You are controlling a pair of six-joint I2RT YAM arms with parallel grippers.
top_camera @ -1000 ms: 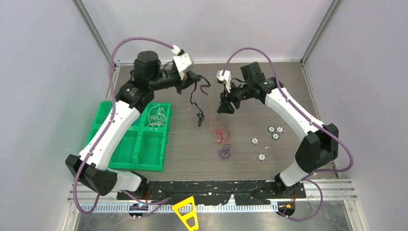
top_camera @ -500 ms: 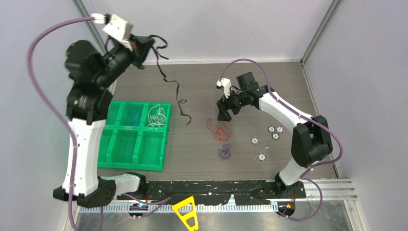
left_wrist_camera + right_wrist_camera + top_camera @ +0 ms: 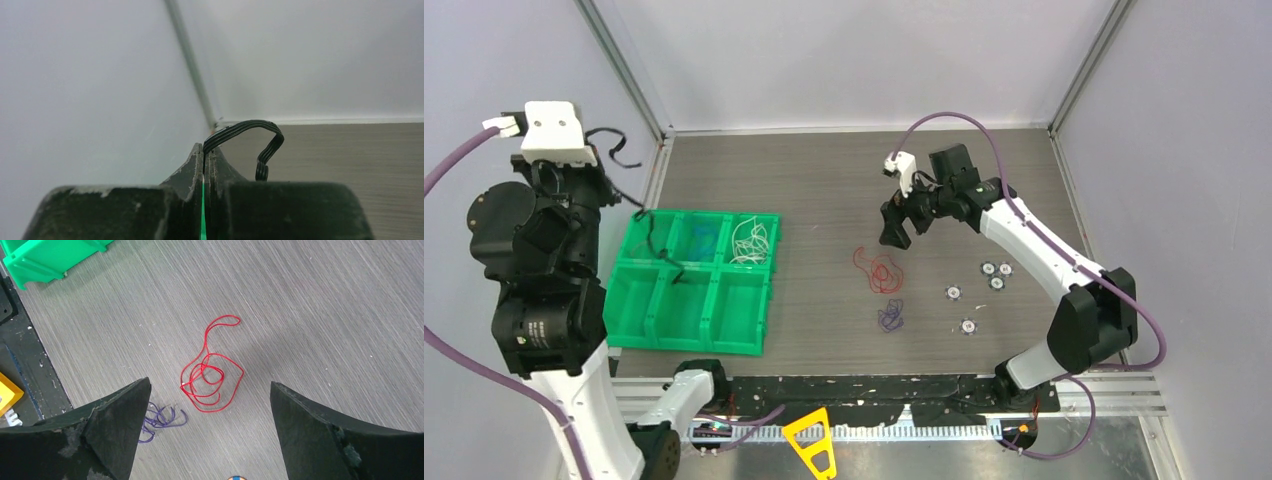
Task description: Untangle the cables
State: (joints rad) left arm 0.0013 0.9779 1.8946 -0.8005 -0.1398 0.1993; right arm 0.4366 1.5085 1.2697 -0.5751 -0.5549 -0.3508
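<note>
My left gripper (image 3: 604, 180) is raised high at the far left, shut on a black cable (image 3: 646, 232) that hangs down into the green bin (image 3: 629, 330). In the left wrist view the fingers (image 3: 205, 150) pinch the black cable (image 3: 250, 127), which loops out to the right. My right gripper (image 3: 894, 228) is open and empty, hovering above a red cable (image 3: 879, 272) that lies loose on the table. A purple cable (image 3: 890, 317) lies just nearer. In the right wrist view the open gripper (image 3: 209, 385) frames the red cable (image 3: 212, 372), with the purple cable (image 3: 157, 417) by the left finger.
The green bin has six compartments; a white cable (image 3: 752, 240) lies in the back right one and a bluish cable (image 3: 706, 237) in the back middle one. Several small round discs (image 3: 996, 272) lie on the table's right side. The bin's corner (image 3: 45, 257) shows in the right wrist view.
My left arm has swung from the back of the table to the far left and up, carrying the black cable off the table until it hangs into the green bin. The right gripper has barely moved.
</note>
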